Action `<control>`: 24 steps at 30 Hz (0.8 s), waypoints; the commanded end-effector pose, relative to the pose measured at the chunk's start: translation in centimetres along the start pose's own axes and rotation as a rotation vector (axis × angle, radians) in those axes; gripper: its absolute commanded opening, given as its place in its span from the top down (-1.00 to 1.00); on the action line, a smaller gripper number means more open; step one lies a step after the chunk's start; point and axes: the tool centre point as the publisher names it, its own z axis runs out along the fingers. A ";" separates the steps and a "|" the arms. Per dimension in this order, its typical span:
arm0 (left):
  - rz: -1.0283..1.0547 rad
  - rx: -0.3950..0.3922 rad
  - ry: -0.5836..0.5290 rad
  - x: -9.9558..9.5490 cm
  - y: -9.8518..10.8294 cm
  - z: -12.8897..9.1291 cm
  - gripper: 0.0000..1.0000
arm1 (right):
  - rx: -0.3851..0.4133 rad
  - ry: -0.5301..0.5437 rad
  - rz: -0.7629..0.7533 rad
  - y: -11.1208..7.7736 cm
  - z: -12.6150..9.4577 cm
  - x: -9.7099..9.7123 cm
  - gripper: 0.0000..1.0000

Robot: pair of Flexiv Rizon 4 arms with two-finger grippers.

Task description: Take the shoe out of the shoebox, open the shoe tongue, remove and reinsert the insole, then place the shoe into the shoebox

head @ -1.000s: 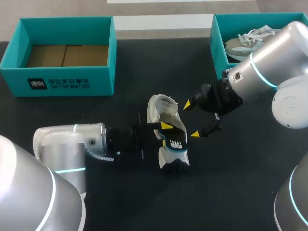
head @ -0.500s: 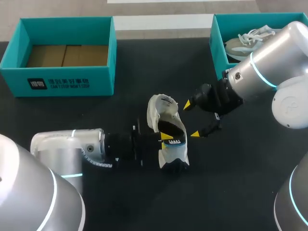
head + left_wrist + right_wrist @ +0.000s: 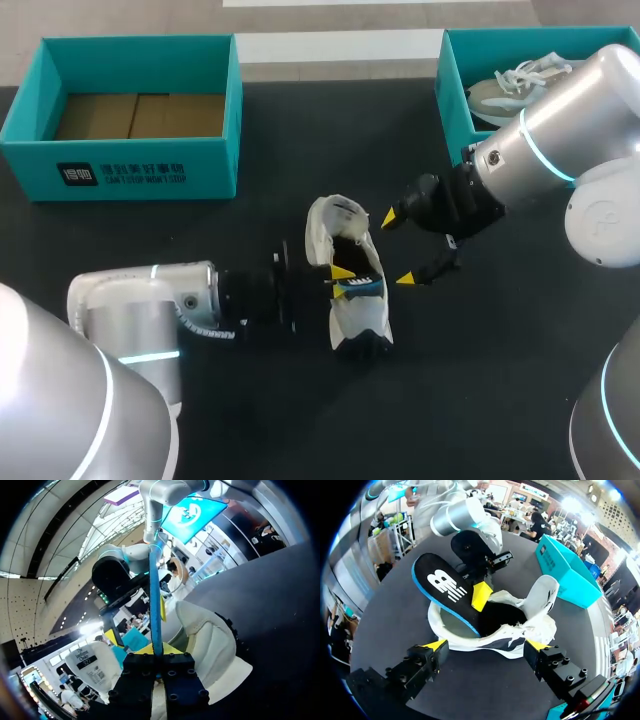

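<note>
Left tool (image 3: pixel 342 278) has tipped insole (image 3: pixel 442 587) into shoe (image 3: pixel 347 318); right tool (image 3: pixel 397 248) gapes beside.

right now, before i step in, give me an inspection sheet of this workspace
surface: black table, bare around the work
job's things: white shoe upright mid-table; insole one end inside it, other end raised out; empty shoebox at far left
clutter: second shoebox at far right holding a beige shoe
grippers: left gripper shut on the insole's edge; right gripper open beside the shoe
cables: nothing seen
surroundings: nothing seen reaching over the table
</note>
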 end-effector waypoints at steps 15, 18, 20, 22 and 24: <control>0.032 0.049 0.015 0.6 -3.3 0.3 1.00 | 0.003 -0.003 0.000 0.1 0.1 0.1 -1.00; 0.037 0.045 0.017 1.0 -2.4 0.7 1.00 | 0.003 -0.003 0.000 0.1 0.1 0.1 -1.00; 0.048 0.033 0.018 1.0 -1.7 1.0 1.00 | 0.003 -0.003 0.000 0.1 0.1 0.1 -1.00; 0.052 0.022 0.016 0.9 -1.0 1.3 1.00 | 0.003 -0.003 0.000 0.1 0.1 0.1 -1.00; 0.071 0.005 0.012 0.6 -0.5 1.3 1.00 | 0.003 -0.003 0.000 0.1 0.1 0.1 -1.00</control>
